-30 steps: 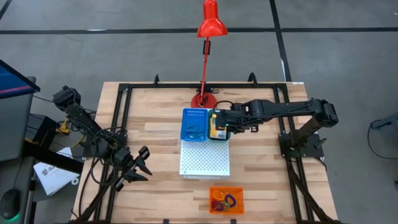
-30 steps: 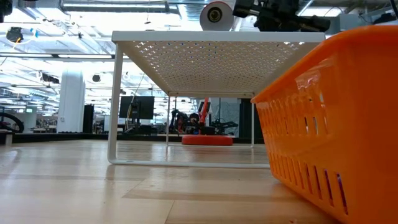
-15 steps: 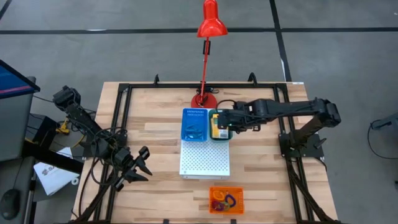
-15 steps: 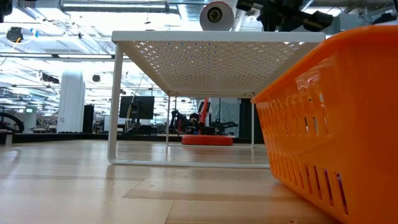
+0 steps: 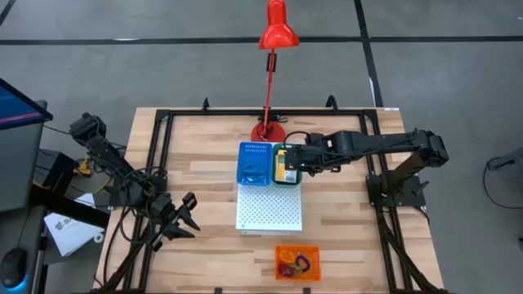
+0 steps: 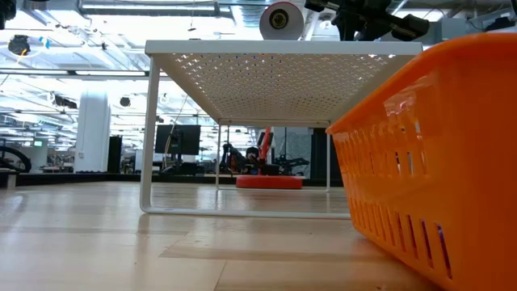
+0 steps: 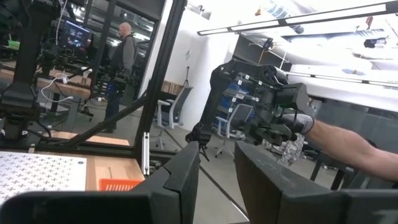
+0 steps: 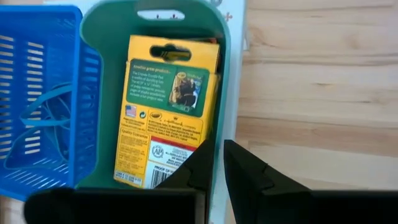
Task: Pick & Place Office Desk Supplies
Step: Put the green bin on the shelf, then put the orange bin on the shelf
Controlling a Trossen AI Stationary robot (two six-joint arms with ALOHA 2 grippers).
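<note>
The wooden table (image 5: 204,155) carries a white perforated board (image 5: 270,211) at its middle, and on the far end of that board sit a blue tray (image 5: 254,163) and a teal tray (image 5: 284,165) side by side, touching; an orange tray (image 5: 298,262) of coloured loops stands on the table nearer the front edge, well apart. The right gripper (image 5: 296,161) hangs right over the teal tray, and its wrist view shows a yellow-and-green crayon box (image 8: 168,112) lying flat inside, with the fingers (image 8: 249,168) close together, the tray's right wall between them. I judge the gripper has hold of the tray's rim, so the careful move after letting go is a straight lift clear of the tray wall before swinging away, lest a fingertip catch the box's corner or nudge the tray off the board. The left gripper (image 5: 181,216) waits near the table's left front, fingers spread and empty. Thin blue loops (image 8: 46,118) lie in the blue tray.
</note>
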